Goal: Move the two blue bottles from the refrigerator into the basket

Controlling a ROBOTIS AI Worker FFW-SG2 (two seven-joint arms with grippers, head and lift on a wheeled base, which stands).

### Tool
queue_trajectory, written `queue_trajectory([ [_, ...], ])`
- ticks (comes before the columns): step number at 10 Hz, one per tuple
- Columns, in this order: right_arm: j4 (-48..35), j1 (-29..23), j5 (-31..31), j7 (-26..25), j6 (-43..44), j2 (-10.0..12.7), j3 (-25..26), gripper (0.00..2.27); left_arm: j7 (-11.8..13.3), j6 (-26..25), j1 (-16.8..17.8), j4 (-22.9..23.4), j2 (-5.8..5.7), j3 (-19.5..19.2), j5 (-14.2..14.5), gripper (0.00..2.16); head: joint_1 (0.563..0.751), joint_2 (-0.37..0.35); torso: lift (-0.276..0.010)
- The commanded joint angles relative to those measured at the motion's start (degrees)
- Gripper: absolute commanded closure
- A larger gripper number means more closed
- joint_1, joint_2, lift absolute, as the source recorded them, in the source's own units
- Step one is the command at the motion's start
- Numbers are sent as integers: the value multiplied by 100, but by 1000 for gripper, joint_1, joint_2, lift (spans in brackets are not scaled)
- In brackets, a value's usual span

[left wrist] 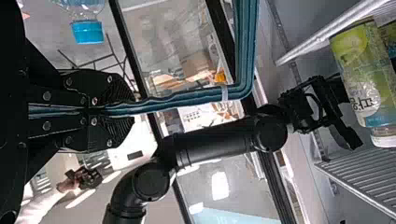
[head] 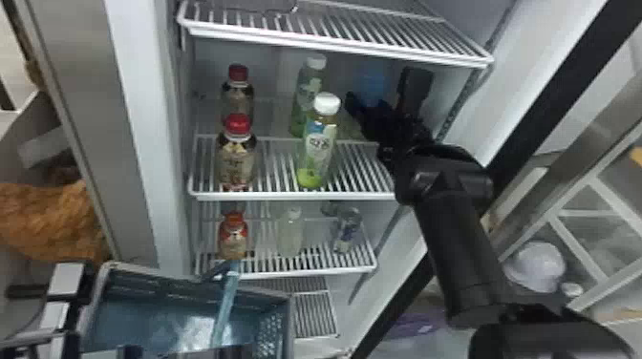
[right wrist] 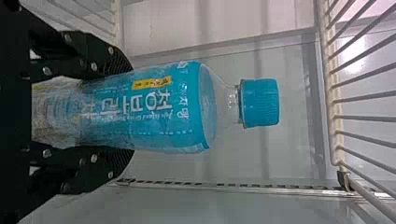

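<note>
Blue through and through, cap and label both, the bottle (right wrist: 159, 112) is clamped upright between the two black fingers of the right gripper (head: 383, 87), deep inside the refrigerator (head: 129, 119), by the right edge of the middle shelf (head: 353, 195). I can't make out whether its base touches the wires. Over by the refrigerator's lower left corner sits the basket (head: 143, 305), and the left gripper (left wrist: 134, 111) is closed on its teal handle (head: 225, 300). Another blue-capped bottle (left wrist: 87, 32) shows near that gripper; I can't tell what supports it.
</note>
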State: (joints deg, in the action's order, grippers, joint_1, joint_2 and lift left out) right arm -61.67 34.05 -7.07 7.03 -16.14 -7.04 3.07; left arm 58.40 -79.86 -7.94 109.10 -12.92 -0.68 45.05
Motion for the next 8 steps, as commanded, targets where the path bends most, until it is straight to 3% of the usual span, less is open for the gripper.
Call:
queue_trajectory([
  [1, -238, -156, -13, 0, 11, 1, 1, 763, 5, 27, -7, -5, 0, -3, 13, 1199, 695, -281, 0],
  [8, -2165, -1365, -57, -167, -186, -104, 1, 763, 5, 69, -63, 9, 18, -11, 57, 1199, 695, -292, 0],
])
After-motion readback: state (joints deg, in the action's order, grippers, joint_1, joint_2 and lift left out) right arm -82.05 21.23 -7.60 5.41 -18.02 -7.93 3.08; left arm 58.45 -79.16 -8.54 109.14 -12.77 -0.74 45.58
